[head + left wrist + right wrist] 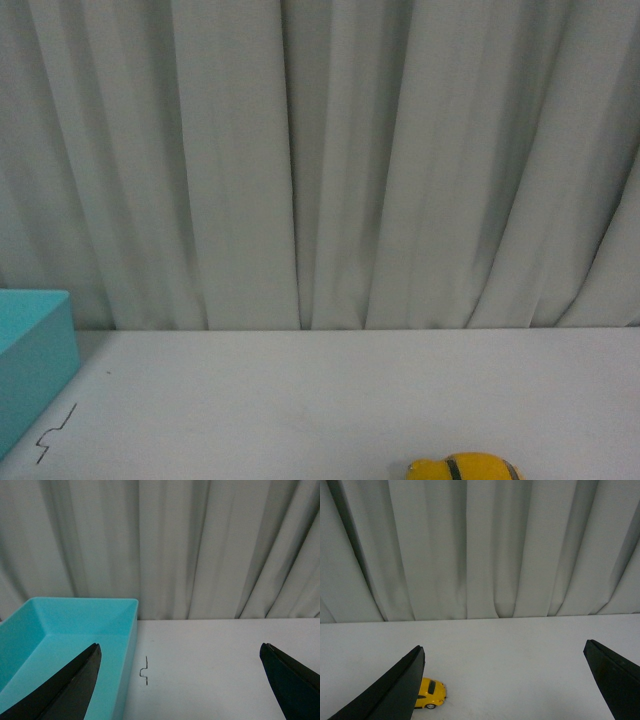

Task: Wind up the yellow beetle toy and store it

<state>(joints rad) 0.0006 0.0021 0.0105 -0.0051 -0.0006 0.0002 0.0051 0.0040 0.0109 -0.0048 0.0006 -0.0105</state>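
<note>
Yellow beetle toy (431, 693) sits by the worktop's (300, 400) near edge; my right pincer (503, 645) and left pincer (180, 645) gape wide, empty. A glancing finger could roll it off.

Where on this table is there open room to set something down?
The white table is bare but for a thin bent black line between the turquoise bin at left and the yellow beetle toy at the near edge, back to the curtain. Right of the toy is bare too. Nothing is crowded.
</note>
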